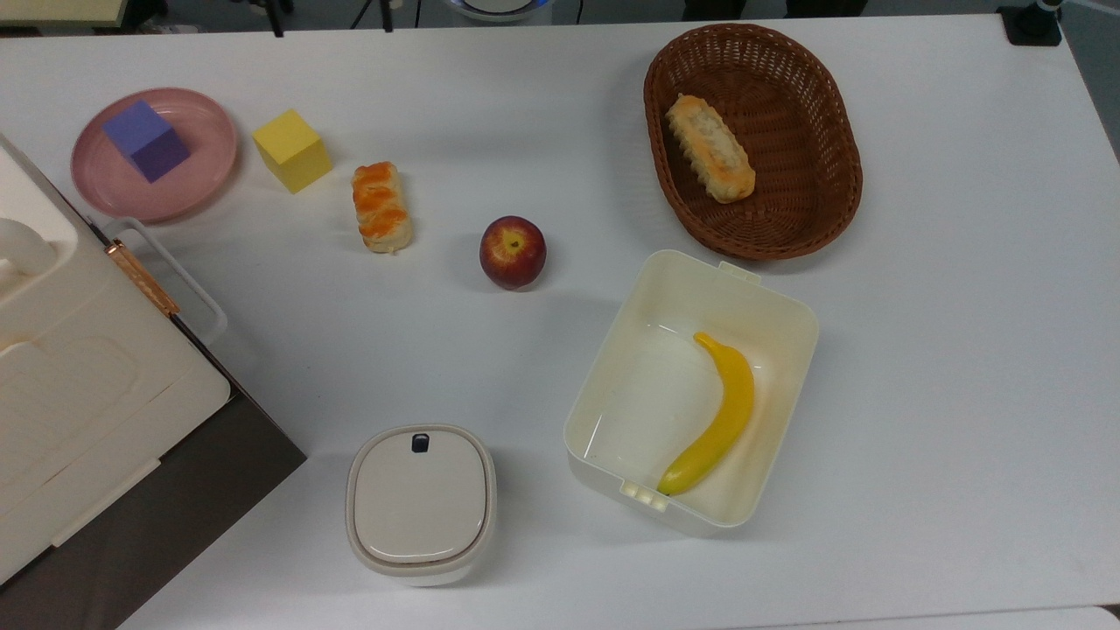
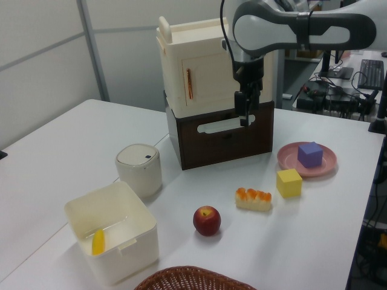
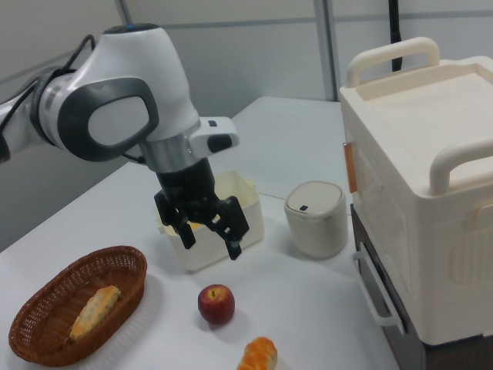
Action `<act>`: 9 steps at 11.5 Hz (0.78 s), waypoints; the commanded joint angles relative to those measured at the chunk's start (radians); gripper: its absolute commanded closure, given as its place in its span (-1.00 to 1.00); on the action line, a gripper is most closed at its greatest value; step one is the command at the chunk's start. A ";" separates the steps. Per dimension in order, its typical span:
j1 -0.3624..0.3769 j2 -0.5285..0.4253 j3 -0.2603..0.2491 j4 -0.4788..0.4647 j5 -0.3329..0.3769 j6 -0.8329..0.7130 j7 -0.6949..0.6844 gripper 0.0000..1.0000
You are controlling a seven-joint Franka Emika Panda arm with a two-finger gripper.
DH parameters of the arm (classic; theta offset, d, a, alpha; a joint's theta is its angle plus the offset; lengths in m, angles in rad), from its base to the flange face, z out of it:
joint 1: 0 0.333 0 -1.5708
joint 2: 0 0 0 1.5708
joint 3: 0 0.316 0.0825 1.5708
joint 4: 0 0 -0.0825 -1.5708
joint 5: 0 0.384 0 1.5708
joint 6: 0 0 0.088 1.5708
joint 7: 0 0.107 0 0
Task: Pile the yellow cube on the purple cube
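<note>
- Pink plate [image 1: 197,179], far left in the top view.
- Apple [image 1: 513,252] mid-table, glazed pastry [image 1: 381,206] to its left.
- Banana [image 1: 713,413] in the white tub [image 1: 770,302].
- Bread [image 1: 710,148] in the wicker basket [image 1: 814,201].

Matt all round on the yellow cube [image 1: 291,150] and the purple cube [image 1: 146,140], flat colour with no shine. The pink plate [image 1: 203,164] under the purple one looks like smooth glazed ware with a soft sheen. Woven brown wicker on the basket [image 1: 809,149], rough and ribbed. The open box [image 1: 770,297] is cream plastic, glossy on its floor, and the banana [image 1: 719,413] in it is smooth, waxy-looking plastic. The apple [image 1: 513,252] shines a little. Lidded canister [image 1: 421,503]: smooth off-white plastic. The table [image 1: 962,350] is plain matt white. The arm's shell [image 3: 115,85] gleams, glossy white and grey plastic, and the gripper [image 3: 209,235] is matt black.
</note>
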 commanded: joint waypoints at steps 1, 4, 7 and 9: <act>-0.051 -0.031 -0.004 -0.041 -0.008 -0.057 -0.124 -1.00; -0.126 -0.031 -0.001 -0.104 -0.019 -0.055 -0.259 -1.00; -0.236 -0.032 0.000 -0.237 -0.017 0.054 -0.523 -1.00; -0.277 -0.015 0.000 -0.339 -0.017 0.192 -0.575 -1.00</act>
